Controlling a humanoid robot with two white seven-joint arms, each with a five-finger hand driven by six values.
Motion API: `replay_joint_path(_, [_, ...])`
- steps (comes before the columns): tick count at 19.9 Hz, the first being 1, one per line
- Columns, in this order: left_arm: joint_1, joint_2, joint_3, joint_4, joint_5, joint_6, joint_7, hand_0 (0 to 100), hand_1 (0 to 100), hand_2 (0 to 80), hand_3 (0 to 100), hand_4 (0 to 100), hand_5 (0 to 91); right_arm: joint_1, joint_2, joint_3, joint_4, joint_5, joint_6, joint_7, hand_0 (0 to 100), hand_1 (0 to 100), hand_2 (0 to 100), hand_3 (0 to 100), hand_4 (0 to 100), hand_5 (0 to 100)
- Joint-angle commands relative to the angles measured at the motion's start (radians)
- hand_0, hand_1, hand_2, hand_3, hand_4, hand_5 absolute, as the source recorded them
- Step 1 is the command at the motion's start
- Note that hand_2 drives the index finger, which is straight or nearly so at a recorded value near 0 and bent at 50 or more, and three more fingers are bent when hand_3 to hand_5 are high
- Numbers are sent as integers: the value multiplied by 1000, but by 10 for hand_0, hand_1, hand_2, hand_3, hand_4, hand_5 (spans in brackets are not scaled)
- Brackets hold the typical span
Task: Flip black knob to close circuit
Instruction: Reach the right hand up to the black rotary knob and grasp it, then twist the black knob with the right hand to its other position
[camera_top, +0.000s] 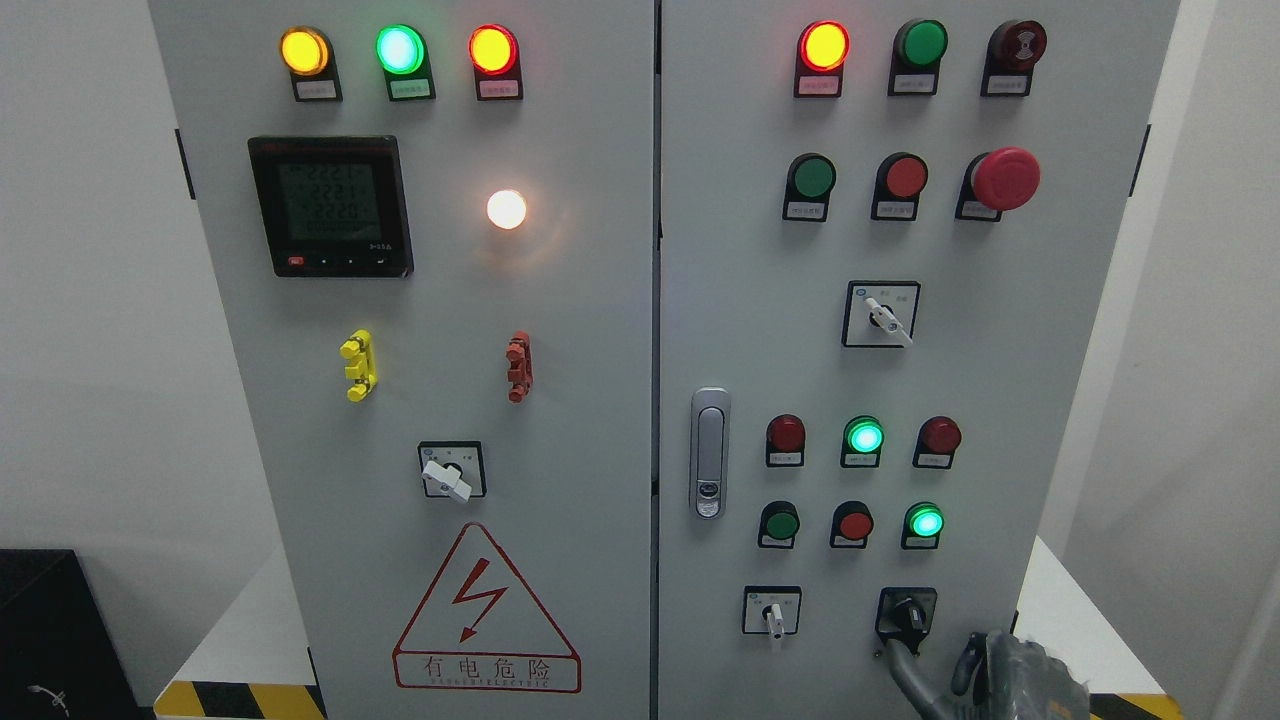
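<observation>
The black knob (908, 618) sits on a black square plate at the bottom right of the grey cabinet's right door (1000, 380). Its handle points downward, slightly to the right. My right hand (935, 672) rises from the bottom edge just below and right of the knob. One grey finger (903, 672) stretches up-left, and its tip ends right under the knob's handle. A second finger (966, 664) curls beside it. Nothing is held in the hand. Most of the palm is cut off by the picture's edge. My left arm does not show.
A white selector switch (773, 615) sits left of the knob, and a lit green lamp (925, 522) above it. The door latch (709, 452) is near the centre seam. A red mushroom stop button (1005, 178) protrudes at upper right. A high-voltage warning triangle (486, 610) marks the left door.
</observation>
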Motion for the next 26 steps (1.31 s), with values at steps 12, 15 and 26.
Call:
replay_joint_path(12, [0,0,-20,21,-21,0,-1,120,556,0,0,0,0,-15,5,-35,21,4,-1,-3,0,162,803,991,805,805])
replay_joint_path(15, [0,0,-21,21,-21,0,-1,120,556,0,0,0,0,-15,5,-38,21,4,-1,-4,0,162,800,990,805,805])
replay_joint_path(26, [0,0,-20,21,-21,0,-1,120,556,0,0,0,0,-21,5,-62,23,0,-7,-4,0,164,798,988,804,801])
